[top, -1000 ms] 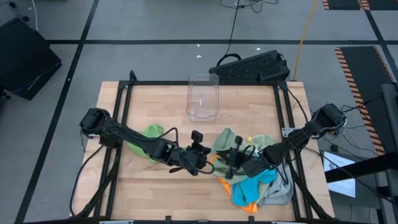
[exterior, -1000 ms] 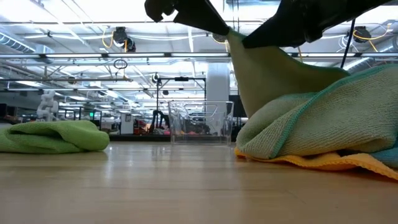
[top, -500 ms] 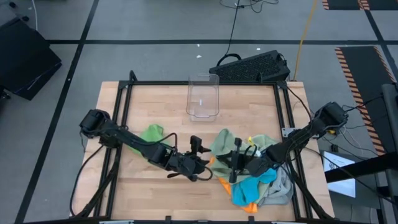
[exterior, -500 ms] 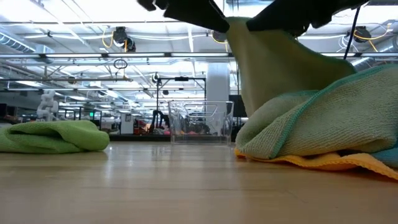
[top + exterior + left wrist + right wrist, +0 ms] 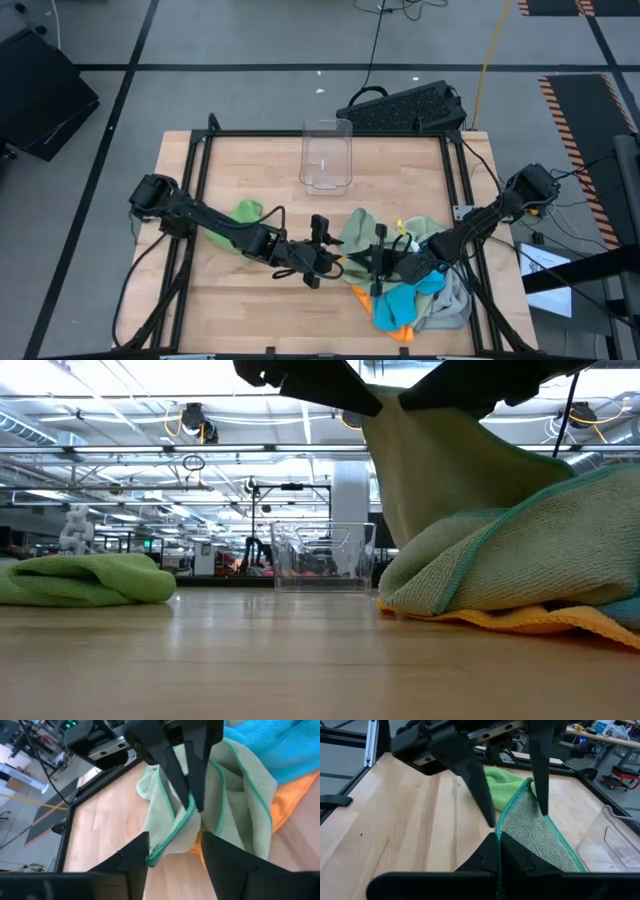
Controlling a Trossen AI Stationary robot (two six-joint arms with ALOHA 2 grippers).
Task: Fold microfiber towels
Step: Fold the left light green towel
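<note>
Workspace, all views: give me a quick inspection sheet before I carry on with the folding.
Surface: wooden table inside a black frame.
Job's things: sage green towel lifted by its teal edge; bright green towel lies apart to the left; blue towel, orange towel and light grey towel lie heaped at the right.
Clutter: clear plastic bin at the far edge.
Grippers: right gripper shut on the sage green towel's edge; left gripper open around the same edge.
Cables: on the arms, and on the floor beyond the table.
Surroundings: black case or bag behind the table.
</note>
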